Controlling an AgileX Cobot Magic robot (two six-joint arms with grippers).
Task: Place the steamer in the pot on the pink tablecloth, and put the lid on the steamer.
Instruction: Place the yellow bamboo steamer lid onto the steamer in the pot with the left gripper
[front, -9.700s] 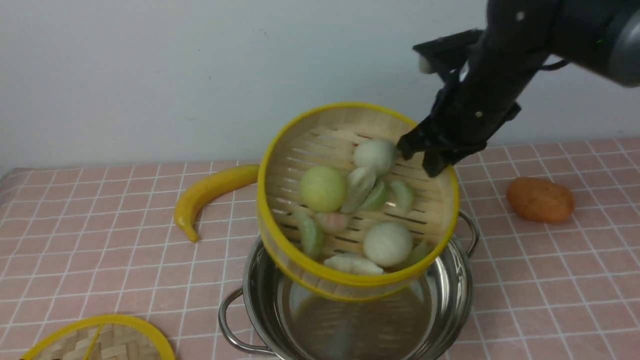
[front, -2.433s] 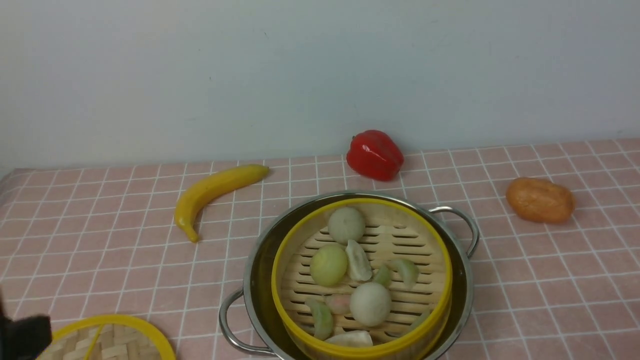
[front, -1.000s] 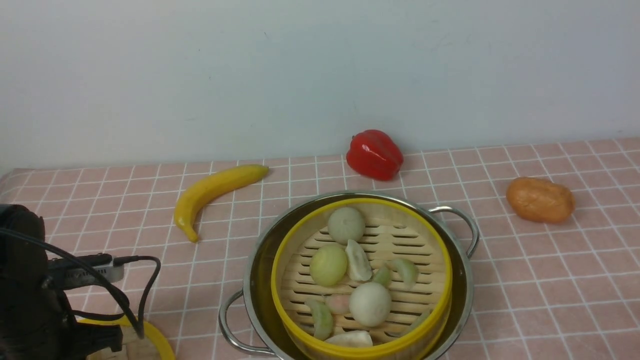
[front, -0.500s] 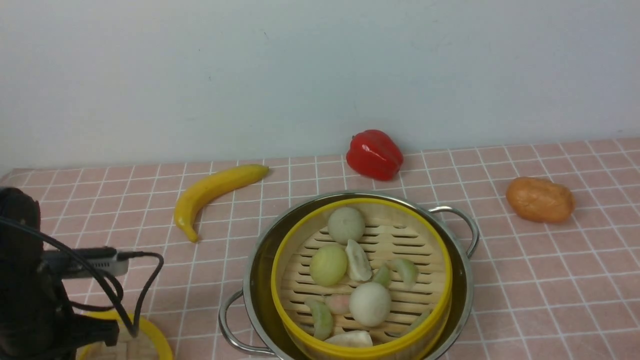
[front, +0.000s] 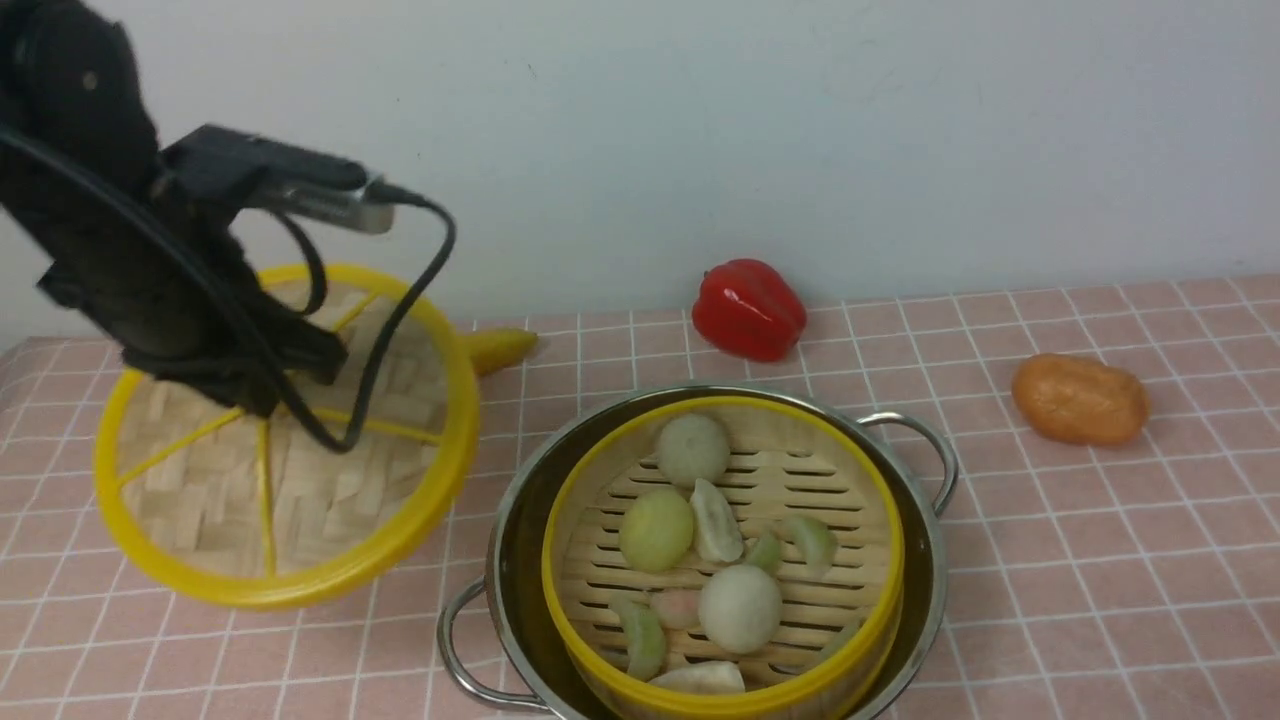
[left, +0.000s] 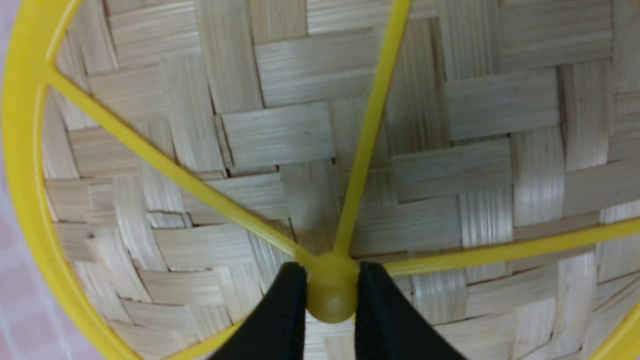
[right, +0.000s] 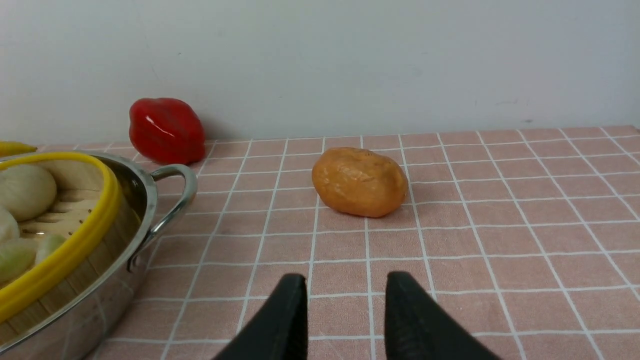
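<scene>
While the steamer (front: 549, 570) sits in the pot (front: 515, 570) | left gripper (left: 330, 271) pinches lid (front: 300, 500) by centre | right gripper (right: 346, 278) parted, empty

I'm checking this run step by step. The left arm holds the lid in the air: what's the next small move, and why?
Probably carry the lid rightward until it is centred over the steamer, levelling it on the way. The left gripper is shut on the lid's centre hub, the lid hangs tilted left of the pot, and the steamer sits in the pot uncovered.
</scene>
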